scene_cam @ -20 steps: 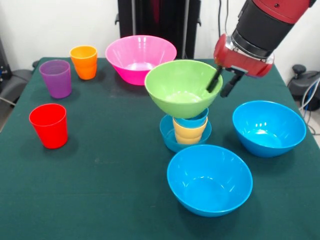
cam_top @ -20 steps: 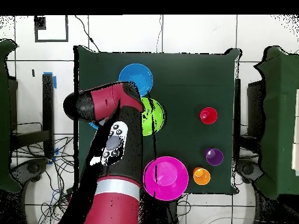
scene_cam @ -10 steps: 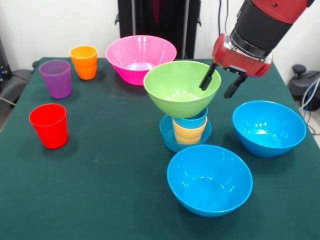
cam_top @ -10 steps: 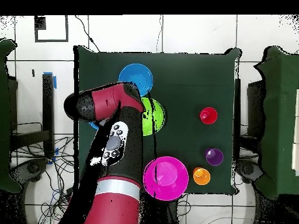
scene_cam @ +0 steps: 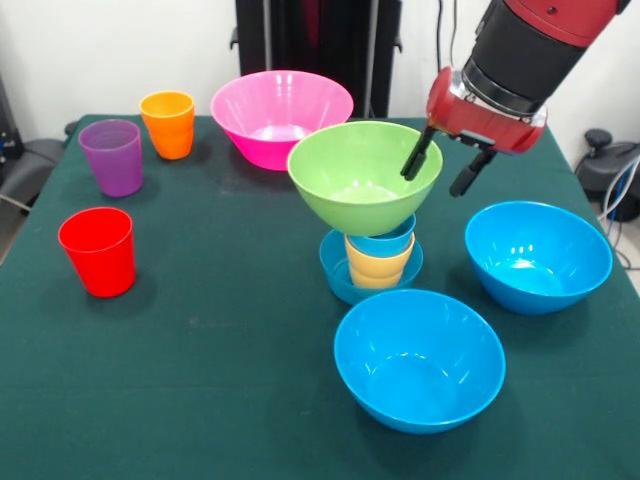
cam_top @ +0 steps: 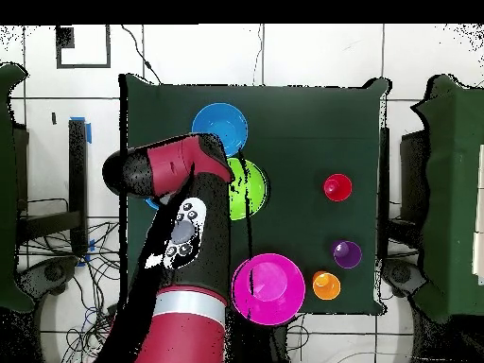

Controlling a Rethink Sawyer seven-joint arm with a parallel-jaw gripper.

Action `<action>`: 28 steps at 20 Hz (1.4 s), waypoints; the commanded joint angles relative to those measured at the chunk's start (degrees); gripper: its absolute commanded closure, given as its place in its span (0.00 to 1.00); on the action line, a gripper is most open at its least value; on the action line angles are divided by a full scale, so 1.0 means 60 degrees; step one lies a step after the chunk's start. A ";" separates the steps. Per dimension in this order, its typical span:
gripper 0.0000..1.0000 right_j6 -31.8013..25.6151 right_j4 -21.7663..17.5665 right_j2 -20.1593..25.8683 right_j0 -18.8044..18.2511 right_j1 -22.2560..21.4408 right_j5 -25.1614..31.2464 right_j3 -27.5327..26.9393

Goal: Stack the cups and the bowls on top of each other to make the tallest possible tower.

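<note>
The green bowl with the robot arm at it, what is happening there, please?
The gripper stands open astride the rim of the green bowl, one finger inside it and one outside. The green bowl sits on the tower: a light blue cup in a yellow-orange cup, in the small blue bowl. The pink bowl, two large blue bowls and the red, purple and orange cups stand apart on the table.

In the overhead view one large blue bowl [cam_top: 151,201] is almost fully covered by the arm [cam_top: 175,236], and the green bowl [cam_top: 250,187] perhaps partly.
</note>
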 commanded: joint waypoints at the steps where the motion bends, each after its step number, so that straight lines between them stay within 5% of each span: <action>1: 0.00 0.1171 0.0106 0.0580 0.0163 0.0295 -0.0611 0.0717; 7: 0.00 0.1188 0.0055 0.0479 0.0215 0.0330 -0.0457 0.0675; 8: 1.00 0.1171 0.0054 0.0468 0.0210 0.0339 -0.0492 0.0680; 28: 1.00 0.1375 0.0262 0.0501 0.0203 0.0296 -0.0683 0.0783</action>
